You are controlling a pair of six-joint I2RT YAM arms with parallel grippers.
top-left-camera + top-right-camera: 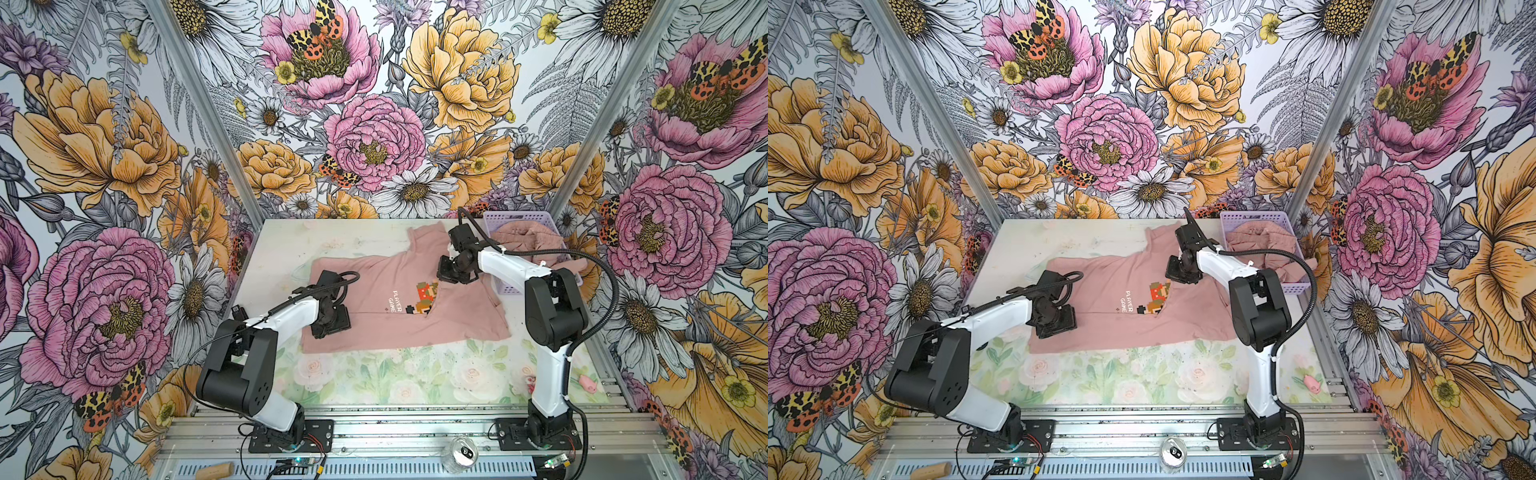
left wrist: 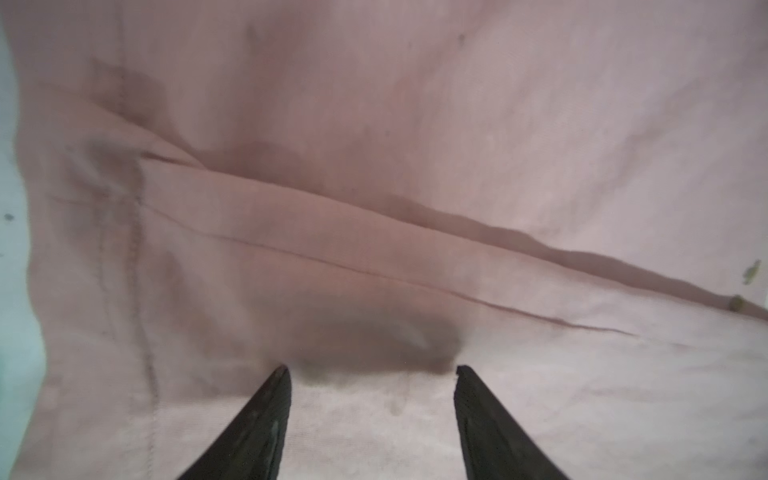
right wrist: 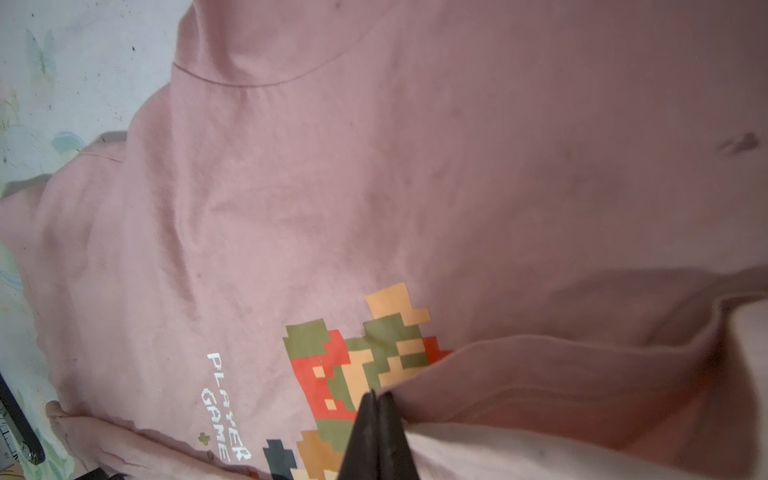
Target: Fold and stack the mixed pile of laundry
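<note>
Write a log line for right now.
left gripper: open over shirt | right gripper: shut on shirt flap | basket: pink clothes

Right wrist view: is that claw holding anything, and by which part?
The right claw is shut, apparently pinching the T-shirt by its folded-over edge beside the pixel print. The left claw is open, empty.

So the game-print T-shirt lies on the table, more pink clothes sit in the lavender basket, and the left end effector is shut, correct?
Not quite: the left end effector is open, its jaws standing apart over the T-shirt, as the left wrist view shows. The rest is right.
</note>
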